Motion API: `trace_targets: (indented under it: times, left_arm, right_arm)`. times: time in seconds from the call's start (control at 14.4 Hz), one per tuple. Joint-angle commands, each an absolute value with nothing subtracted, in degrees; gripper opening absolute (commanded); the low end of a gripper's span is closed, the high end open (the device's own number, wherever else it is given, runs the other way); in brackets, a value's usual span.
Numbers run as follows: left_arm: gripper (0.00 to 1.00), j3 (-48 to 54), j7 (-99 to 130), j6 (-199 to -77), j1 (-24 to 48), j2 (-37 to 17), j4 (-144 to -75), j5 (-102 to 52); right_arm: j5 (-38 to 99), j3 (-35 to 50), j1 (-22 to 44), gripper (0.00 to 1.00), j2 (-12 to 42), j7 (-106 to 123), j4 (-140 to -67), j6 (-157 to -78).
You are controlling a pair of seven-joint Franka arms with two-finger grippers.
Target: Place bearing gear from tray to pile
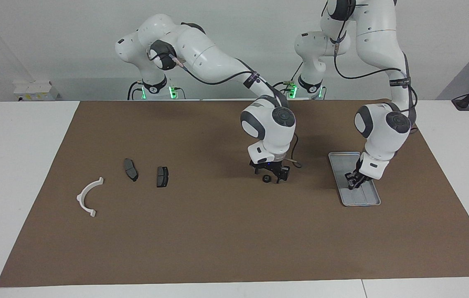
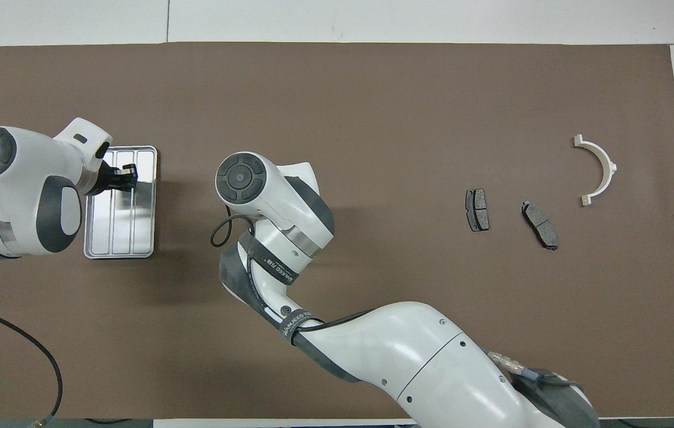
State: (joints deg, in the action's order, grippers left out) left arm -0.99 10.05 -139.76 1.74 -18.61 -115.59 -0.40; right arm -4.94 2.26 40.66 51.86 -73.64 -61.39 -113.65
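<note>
Read the brown mat as a clock face from the robots' end, twelve farthest from them. The six o'clock strip nearest the robots carries no parts; only the two arms cross above it.

One tray lies at nine o'clock, well inside the mat's edge, with bare mat on all sides. The left pincer is down inside it at its twelve o'clock end, fingertips closed to a small gap; whether they pinch anything cannot be told.

Just toward nine from the centre, one small black bearing gear lies on the mat, out of the tray. The right pincer is low at it, fingers spread; contact cannot be told.

A wide bare stretch separates the gear from the pile at three o'clock: two brake pads, apart from each other, and one white bracket toward two, near the mat's edge.

The twelve o'clock strip is open up to the white counter.
</note>
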Motion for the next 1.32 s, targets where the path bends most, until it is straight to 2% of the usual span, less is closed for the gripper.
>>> trace_targets:
  times: [0.0,0.21,0.28,0.42,0.56,0.7,0.77,0.84,1.04,1.25]
  left_arm:
    - [0.0,-0.8,10.7,-138.2,2.0,-18.3,-116.2,-0.5]
    - [0.0,-0.7,9.5,-134.3,1.6,-17.6,-115.1,-0.5]
    - [0.0,-0.7,9.6,-131.5,1.6,-17.0,-114.0,-0.6]
    - [0.0,-0.7,9.8,-124.8,1.6,-16.1,-110.1,-0.6]
    - [0.0,-0.8,9.6,-118.4,1.2,-14.2,-107.6,-0.6]
    - [0.0,-1.0,9.7,-114.4,1.2,-10.9,-107.5,-0.6]
    - [0.0,-1.0,9.4,-112.3,1.1,-9.6,-107.5,-0.6]
    - [0.0,-1.0,9.5,-111.5,0.9,-8.9,-107.5,-0.6]
    - [0.0,-1.0,9.7,-110.2,0.9,-8.4,-107.1,-0.6]
    - [0.0,-1.0,6.6,-110.0,1.1,-8.4,-107.1,-0.4]
  right_arm:
    - [-4.5,2.6,40.3,0.89,52.9,-74.9,-60.7,-114.5]
    - [-4.0,2.6,40.3,0.76,52.9,-75.0,-60.7,-114.4]
    - [-4.0,2.6,40.2,0.69,52.9,-74.9,-60.7,-114.5]
    - [-4.0,2.6,39.9,0.47,52.9,-74.9,-60.7,-114.5]
    - [-3.9,2.7,39.8,0.4,53.0,-74.9,-60.7,-114.6]
    - [-3.9,2.7,39.7,0.21,53.0,-74.9,-60.7,-114.6]
    - [-3.9,2.7,39.7,0.05,53.0,-74.9,-60.7,-114.6]
    - [-3.9,2.7,39.7,0.0,53.0,-74.9,-60.7,-114.6]
    - [-4.3,2.6,38.9,0.0,52.6,-73.8,-60.6,-113.3]
    - [-4.1,3.0,35.4,0.0,49.3,-66.5,-60.2,-107.9]
